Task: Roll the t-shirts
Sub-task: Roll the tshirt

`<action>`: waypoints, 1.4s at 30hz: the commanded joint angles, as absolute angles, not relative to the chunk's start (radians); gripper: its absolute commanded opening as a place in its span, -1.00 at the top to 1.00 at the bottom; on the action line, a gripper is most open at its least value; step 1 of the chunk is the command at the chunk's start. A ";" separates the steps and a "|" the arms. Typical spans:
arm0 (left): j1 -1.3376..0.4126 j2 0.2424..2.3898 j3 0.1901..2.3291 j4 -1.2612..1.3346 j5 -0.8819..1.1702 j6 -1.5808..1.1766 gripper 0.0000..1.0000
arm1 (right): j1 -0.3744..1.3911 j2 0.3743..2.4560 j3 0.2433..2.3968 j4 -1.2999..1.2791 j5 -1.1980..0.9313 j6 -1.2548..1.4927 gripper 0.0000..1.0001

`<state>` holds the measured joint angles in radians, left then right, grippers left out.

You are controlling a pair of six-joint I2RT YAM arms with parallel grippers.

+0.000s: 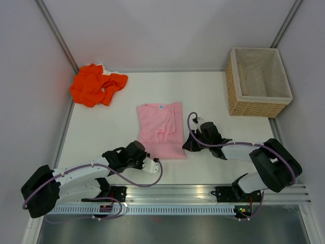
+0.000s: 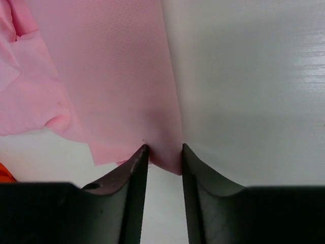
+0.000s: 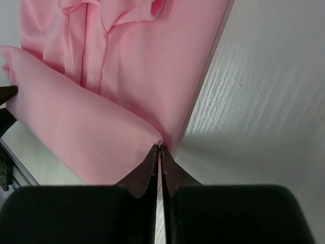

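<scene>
The pale pink t-shirt (image 1: 161, 129) lies folded flat mid-table, its white neck label at the far edge. My right gripper (image 1: 188, 146) is shut on the shirt's near right corner, where the hem is lifted into a fold (image 3: 86, 132); the tips (image 3: 160, 148) pinch cloth. My left gripper (image 1: 153, 163) is at the near left corner, open, with the corner of the pink shirt (image 2: 101, 76) between its fingertips (image 2: 165, 152). The bright orange t-shirt (image 1: 96, 84) lies crumpled at the back left, away from both grippers.
A woven wicker basket (image 1: 238, 99) with pale lining stands at the back right. Grey walls enclose the table on three sides. A metal rail (image 1: 177, 195) runs along the near edge by the arm bases.
</scene>
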<state>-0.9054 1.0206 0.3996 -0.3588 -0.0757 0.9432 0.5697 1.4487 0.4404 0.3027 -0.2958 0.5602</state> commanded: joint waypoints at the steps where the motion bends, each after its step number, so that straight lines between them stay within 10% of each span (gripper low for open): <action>1: -0.908 1.028 0.384 -0.314 -0.097 0.963 0.29 | 0.571 1.375 0.462 0.293 -0.330 0.488 0.75; 7: -0.902 1.040 0.422 -0.343 -0.097 0.945 0.95 | 0.572 1.145 0.630 0.040 -0.331 0.237 0.25; 18: -0.769 1.026 0.560 -0.485 0.121 0.841 0.95 | 0.862 0.764 0.405 0.043 -0.226 -0.362 0.02; 25: -0.749 1.019 0.560 -0.482 0.135 0.861 0.95 | 1.121 0.980 0.405 -0.022 0.133 -0.466 0.09; 42: -0.736 1.009 0.526 -0.462 0.153 0.879 0.95 | 1.127 1.310 0.437 0.124 0.203 -0.571 0.09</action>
<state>-0.7452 1.0195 0.5301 -0.4774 0.1154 0.8795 1.1233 1.2667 0.3916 0.1020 0.1928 -0.5327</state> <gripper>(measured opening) 0.030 0.460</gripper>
